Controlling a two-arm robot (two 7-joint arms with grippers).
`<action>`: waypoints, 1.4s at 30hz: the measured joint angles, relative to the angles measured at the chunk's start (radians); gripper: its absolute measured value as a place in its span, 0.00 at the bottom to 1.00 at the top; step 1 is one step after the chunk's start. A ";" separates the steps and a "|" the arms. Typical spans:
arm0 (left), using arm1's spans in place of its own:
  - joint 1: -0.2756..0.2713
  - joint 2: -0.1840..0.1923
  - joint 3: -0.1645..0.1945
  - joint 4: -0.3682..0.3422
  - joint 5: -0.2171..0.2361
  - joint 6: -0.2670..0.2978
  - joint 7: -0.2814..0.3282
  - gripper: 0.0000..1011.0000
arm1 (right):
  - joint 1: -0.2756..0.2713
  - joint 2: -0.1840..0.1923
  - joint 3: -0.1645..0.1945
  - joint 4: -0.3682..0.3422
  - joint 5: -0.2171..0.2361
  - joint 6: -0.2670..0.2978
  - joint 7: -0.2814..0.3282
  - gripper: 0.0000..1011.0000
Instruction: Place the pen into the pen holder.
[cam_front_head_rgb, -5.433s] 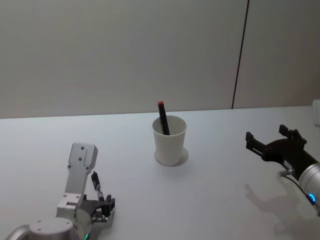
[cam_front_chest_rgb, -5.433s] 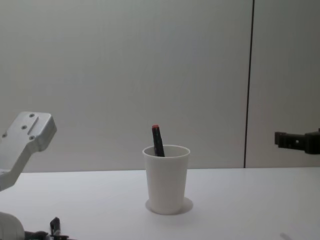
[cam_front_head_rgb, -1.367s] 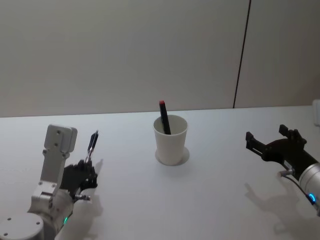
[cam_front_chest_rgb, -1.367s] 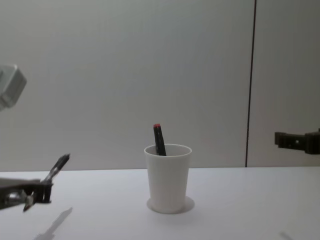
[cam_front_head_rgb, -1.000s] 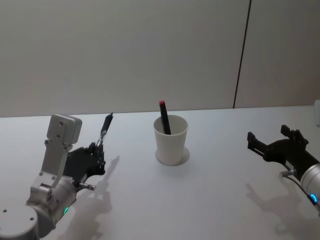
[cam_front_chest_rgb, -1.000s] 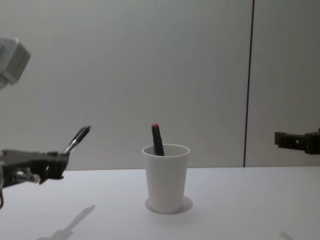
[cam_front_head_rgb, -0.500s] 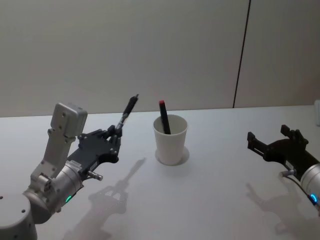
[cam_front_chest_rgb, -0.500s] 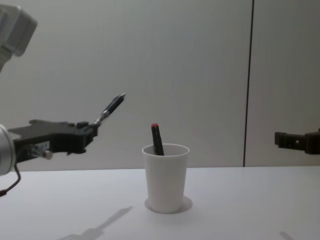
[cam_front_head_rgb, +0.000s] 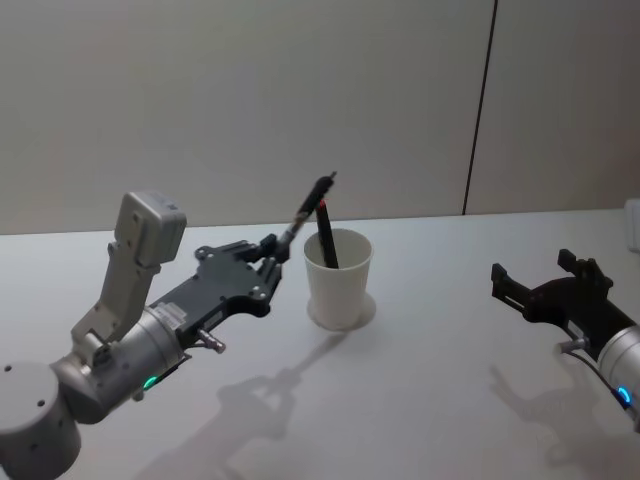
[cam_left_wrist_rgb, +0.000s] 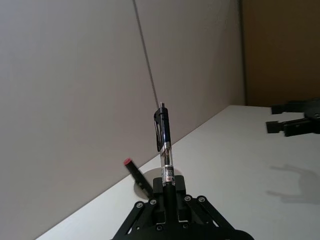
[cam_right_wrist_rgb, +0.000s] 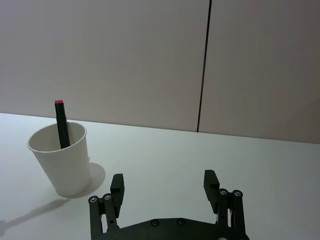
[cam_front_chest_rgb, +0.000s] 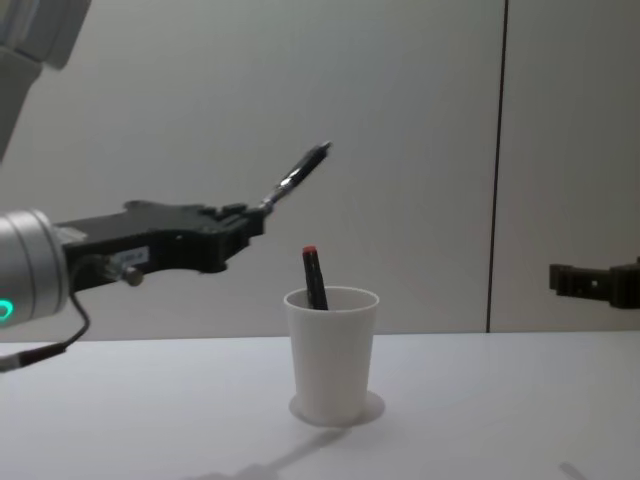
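Tilting clip-end up toward pen holder (cam_front_head_rgb: 340, 287), pen (cam_front_head_rgb: 308, 207) in left gripper (cam_front_head_rgb: 271, 245)

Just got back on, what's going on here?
The left gripper is shut on a pen, holding it in the air just left of the cup, tilted toward it, not yet inside. A red-tipped marker stands in the cup. The right gripper hangs open off to the right.

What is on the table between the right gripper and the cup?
Nothing. In the head view the table is bare between the open right gripper and the cup.
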 joint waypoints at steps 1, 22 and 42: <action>-0.006 -0.002 0.002 0.004 -0.001 -0.003 -0.011 0.14 | 0.000 0.000 0.000 0.000 0.000 0.000 0.000 0.99; -0.086 -0.054 0.069 0.059 0.070 -0.046 -0.209 0.14 | 0.000 0.000 0.000 0.000 0.000 0.000 0.000 0.99; -0.114 -0.102 0.133 0.062 0.209 -0.042 -0.163 0.14 | 0.000 0.000 0.000 0.000 0.000 0.000 0.000 0.99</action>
